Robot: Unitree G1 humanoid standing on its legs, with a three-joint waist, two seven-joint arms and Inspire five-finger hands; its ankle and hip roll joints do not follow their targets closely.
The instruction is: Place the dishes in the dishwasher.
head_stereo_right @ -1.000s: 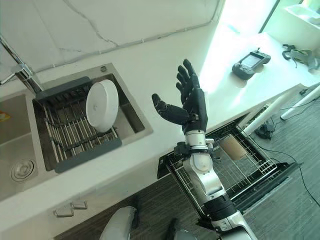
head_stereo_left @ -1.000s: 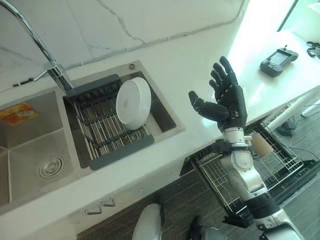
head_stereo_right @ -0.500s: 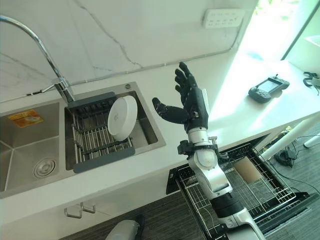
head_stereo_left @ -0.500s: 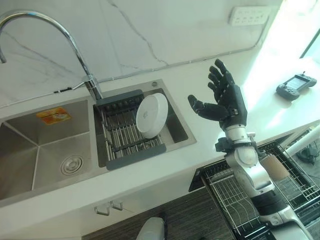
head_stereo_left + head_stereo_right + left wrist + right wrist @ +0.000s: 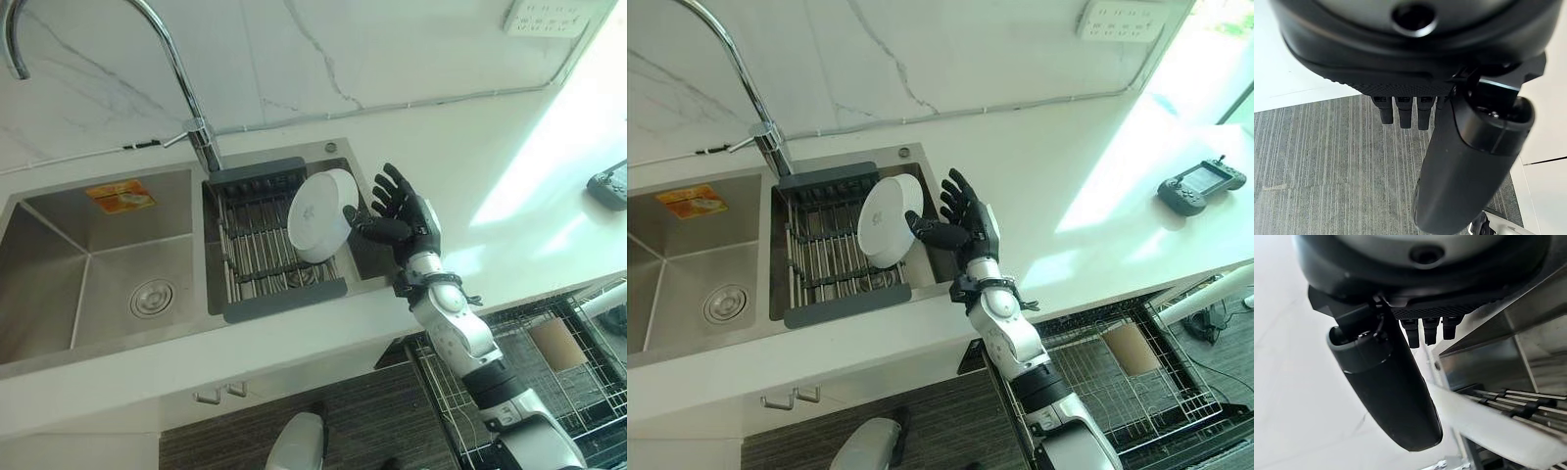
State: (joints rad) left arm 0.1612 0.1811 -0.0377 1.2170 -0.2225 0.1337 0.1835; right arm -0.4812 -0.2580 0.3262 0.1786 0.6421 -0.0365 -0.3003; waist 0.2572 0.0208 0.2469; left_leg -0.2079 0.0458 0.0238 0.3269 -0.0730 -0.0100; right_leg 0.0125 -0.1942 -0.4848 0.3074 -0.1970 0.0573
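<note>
Our right hand (image 5: 965, 220) has moved across above the bench (image 5: 1038, 196) to the sink rack (image 5: 828, 259), fingers spread, holding nothing. Just past its thumb the white plate (image 5: 887, 220) leans upright, so we judge the grasp imminent; the dishwasher rack (image 5: 1117, 367) waits behind.

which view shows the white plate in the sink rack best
The left eye view: the white plate stands on edge in the rack, its whole round face visible, the open right hand just beside it. The right eye view shows the same. The right wrist view catches only its rim, past the thumb.
</note>
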